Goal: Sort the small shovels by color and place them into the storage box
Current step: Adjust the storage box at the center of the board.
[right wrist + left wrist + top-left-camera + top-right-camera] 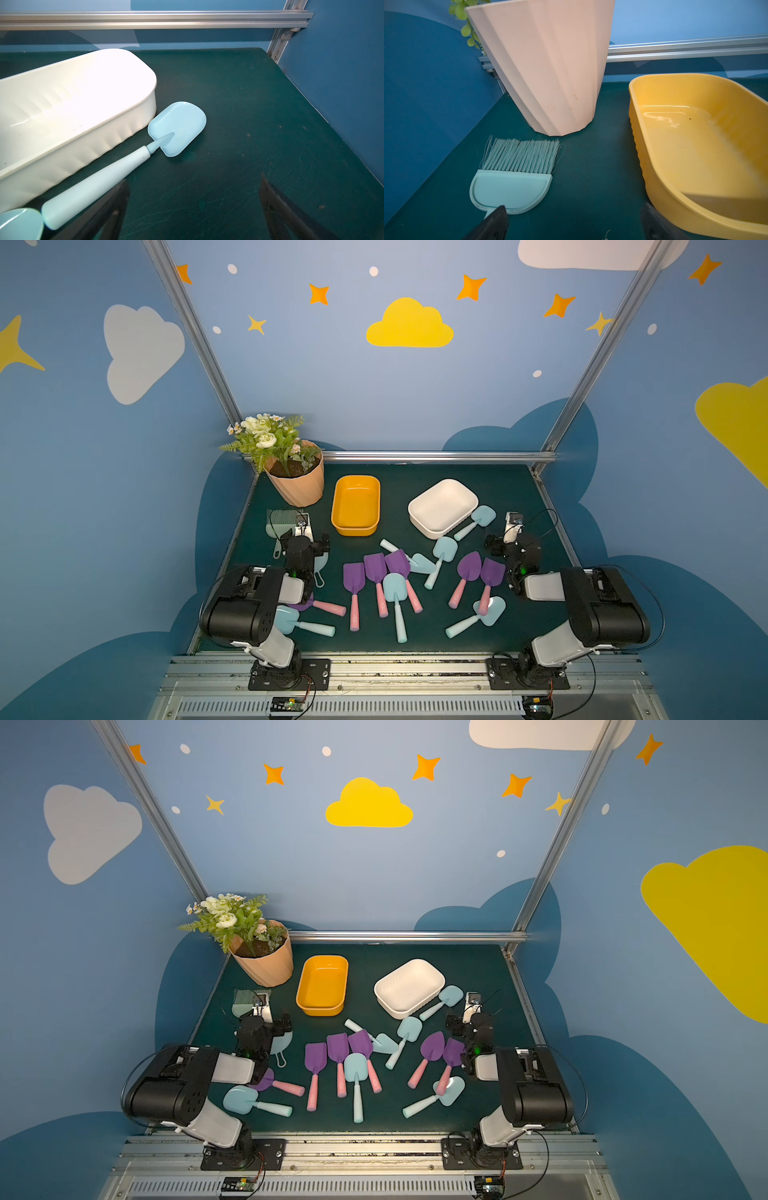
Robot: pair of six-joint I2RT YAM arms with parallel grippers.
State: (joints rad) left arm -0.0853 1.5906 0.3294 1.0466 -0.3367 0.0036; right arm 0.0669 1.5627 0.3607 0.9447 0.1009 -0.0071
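On the counter, small shovels lay scattered before the empty yellow-orange tub and white tub | left fingers spread wide, empty | right fingers spread, empty, near a blue shovel, seemingly poised to pick

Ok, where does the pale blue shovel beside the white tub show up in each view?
Top view: pale blue shovel right of centre, beside the white tub.
Top view: shovel, same spot.
Left wrist: not in it.
Right wrist: mid-frame, along the tub's wall.
Shared landmark: the aluminium back rail.
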